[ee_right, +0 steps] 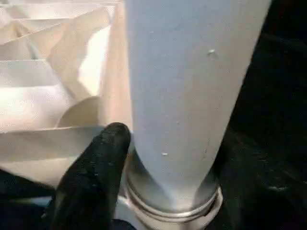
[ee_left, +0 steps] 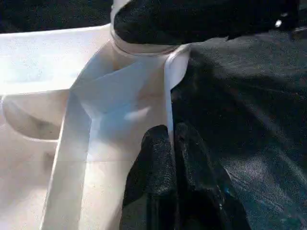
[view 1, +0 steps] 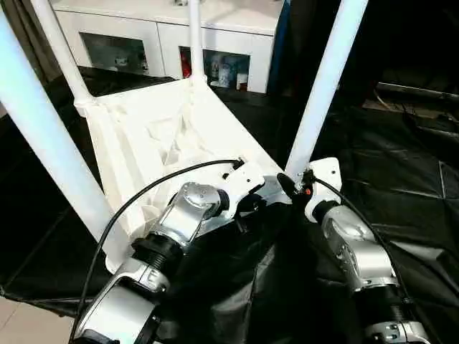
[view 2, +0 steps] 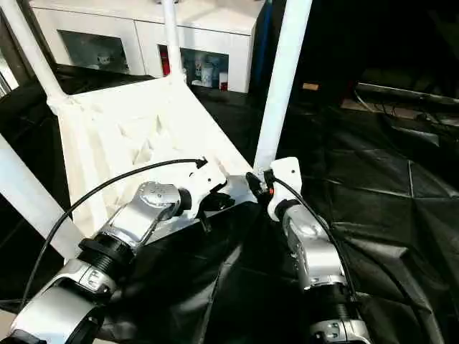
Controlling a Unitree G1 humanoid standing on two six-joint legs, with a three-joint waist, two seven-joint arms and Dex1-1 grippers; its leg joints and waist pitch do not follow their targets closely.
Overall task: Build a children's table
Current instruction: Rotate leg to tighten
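Tabletop lies underside-up, legs pointing upward — left pincer pinches its rim, right pincer straddles a leg.

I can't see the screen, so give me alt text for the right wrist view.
A white tube leg stands in the corner socket of the upturned white tabletop, whose ribbed underside shows beside it. One black finger of the right gripper rests against the leg's base, above black cloth.

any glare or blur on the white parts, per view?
Left eye view: near leg overexposed, its surface detail lost; tabletop ribs readable. Right eye view: the same, cloth shows soft sheen. Left wrist view: rim sharp, fingers dark. Right wrist view: leg close and soft.
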